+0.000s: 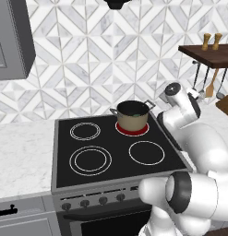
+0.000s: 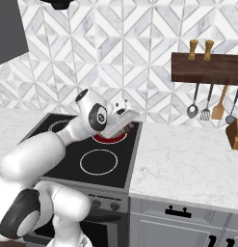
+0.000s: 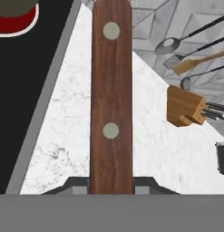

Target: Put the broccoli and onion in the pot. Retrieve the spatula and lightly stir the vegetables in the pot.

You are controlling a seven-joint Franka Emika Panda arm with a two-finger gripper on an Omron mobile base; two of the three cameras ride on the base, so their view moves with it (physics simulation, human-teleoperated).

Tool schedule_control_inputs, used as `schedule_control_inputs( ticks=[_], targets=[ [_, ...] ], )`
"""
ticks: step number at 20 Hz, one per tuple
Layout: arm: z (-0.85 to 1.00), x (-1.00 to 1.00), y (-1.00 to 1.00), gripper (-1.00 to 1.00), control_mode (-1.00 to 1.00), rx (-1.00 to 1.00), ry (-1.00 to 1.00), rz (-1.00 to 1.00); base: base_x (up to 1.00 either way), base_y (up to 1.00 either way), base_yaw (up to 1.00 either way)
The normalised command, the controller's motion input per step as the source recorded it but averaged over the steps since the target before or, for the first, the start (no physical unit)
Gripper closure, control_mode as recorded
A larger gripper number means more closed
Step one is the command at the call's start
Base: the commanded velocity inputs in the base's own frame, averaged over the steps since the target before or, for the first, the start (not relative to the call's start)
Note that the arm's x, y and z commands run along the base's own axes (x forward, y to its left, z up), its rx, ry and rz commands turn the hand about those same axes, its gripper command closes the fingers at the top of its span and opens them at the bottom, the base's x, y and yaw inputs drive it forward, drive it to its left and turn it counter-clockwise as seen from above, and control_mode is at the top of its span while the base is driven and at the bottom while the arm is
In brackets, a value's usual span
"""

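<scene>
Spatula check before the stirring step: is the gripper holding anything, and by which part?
Yes: the gripper is shut on the spatula, clamped on its brown riveted handle.

The pot sits on the stove's rear-right burner.

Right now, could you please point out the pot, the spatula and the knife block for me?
pot (image 1: 132, 120): left base view, on its tan side wall.
spatula (image 3: 111, 90): hand view, on the brown handle between its two rivets.
knife block (image 3: 182, 107): hand view, on its wooden side.

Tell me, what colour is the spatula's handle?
Dark brown with two pale rivets; the spatula handle shows best in the hand view.
</scene>
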Motion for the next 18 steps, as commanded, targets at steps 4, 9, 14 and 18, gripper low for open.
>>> schedule_control_inputs(
  ticks=[4, 9, 14, 18],
  targets=[
    [0.24, 0.41, 0.12, 1.0, -1.0, -0.13, 0.39, 0.19, 0.0, 0.0, 0.0],
    [0.23, 0.4, 0.1, 1.0, -1.0, -0.1, 0.3, 0.22, 0.0, 0.0, 0.0],
    [0.17, 0.32, 0.07, 1.0, -1.0, -0.08, 0.21, 0.18, 0.0, 0.0, 0.0],
    [0.04, 0.3, 0.05, 1.0, -1.0, -0.07, 0.17, 0.21, 0.0, 0.0, 0.0]
  ],
)
